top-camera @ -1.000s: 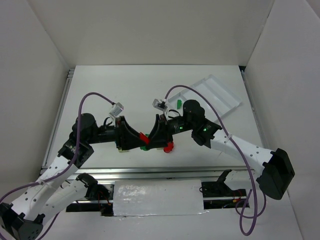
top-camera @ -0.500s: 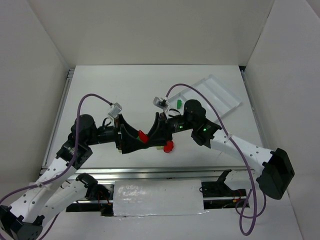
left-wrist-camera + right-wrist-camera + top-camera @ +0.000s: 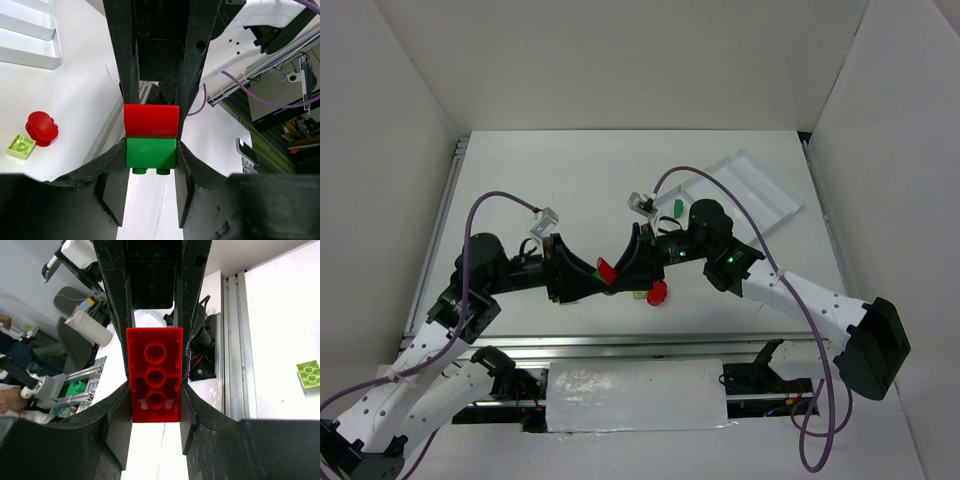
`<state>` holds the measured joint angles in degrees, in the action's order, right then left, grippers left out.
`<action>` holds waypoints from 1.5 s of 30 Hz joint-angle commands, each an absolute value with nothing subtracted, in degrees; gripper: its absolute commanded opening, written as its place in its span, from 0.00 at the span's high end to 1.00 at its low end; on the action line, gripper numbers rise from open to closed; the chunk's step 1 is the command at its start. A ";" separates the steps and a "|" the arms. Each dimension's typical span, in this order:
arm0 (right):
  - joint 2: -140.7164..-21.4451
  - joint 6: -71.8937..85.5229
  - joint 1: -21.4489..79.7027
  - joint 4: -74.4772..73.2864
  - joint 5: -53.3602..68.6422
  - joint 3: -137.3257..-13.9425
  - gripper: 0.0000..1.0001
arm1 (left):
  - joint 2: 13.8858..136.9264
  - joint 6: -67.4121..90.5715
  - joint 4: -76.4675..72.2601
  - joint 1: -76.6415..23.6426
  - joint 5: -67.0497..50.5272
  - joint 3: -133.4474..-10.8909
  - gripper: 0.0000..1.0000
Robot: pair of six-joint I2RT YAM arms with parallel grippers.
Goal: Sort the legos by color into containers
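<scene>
My two grippers meet tip to tip above the near middle of the table. The left gripper [image 3: 601,286] [image 3: 151,150] is shut on a green brick [image 3: 151,152], whose side faces its camera. The right gripper [image 3: 622,272] [image 3: 155,390] is shut on a red brick [image 3: 155,374] [image 3: 605,268], hollow underside facing its camera. In the left wrist view the red brick [image 3: 151,121] sits flush against the green one; I cannot tell whether they are locked together. The white tray [image 3: 760,185] lies at the far right.
A red rounded piece [image 3: 657,292] [image 3: 41,128] and a small lime brick [image 3: 640,295] [image 3: 21,146] [image 3: 311,374] lie on the table just right of the grippers. A loose green brick [image 3: 677,207] lies behind the right wrist. The table's metal rail runs along the near edge.
The left arm has drawn back a little to the left. Both grippers stay shut, face to face, and the red brick has barely moved.
</scene>
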<state>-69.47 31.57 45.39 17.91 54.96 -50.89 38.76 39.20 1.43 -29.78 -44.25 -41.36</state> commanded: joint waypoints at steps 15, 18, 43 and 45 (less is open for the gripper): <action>-66.63 29.19 45.27 18.73 57.48 -52.03 0.37 | 38.67 37.09 -0.18 -30.15 -47.55 -42.19 1.00; -66.09 28.83 45.00 17.49 56.34 -52.73 0.38 | 38.58 37.00 -0.35 -30.06 -47.90 -41.66 1.00; -73.99 29.62 14.08 9.52 36.27 -52.97 1.00 | 36.92 32.87 8.44 -30.06 -40.43 -43.07 1.00; -77.32 30.40 12.22 -3.07 21.00 -57.54 1.00 | 36.48 32.61 9.75 -30.06 -38.94 -43.33 1.00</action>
<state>-73.65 29.82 14.39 9.78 38.59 -51.42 37.74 34.37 9.47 -29.89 -41.08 -41.17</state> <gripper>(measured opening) 0.428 0.481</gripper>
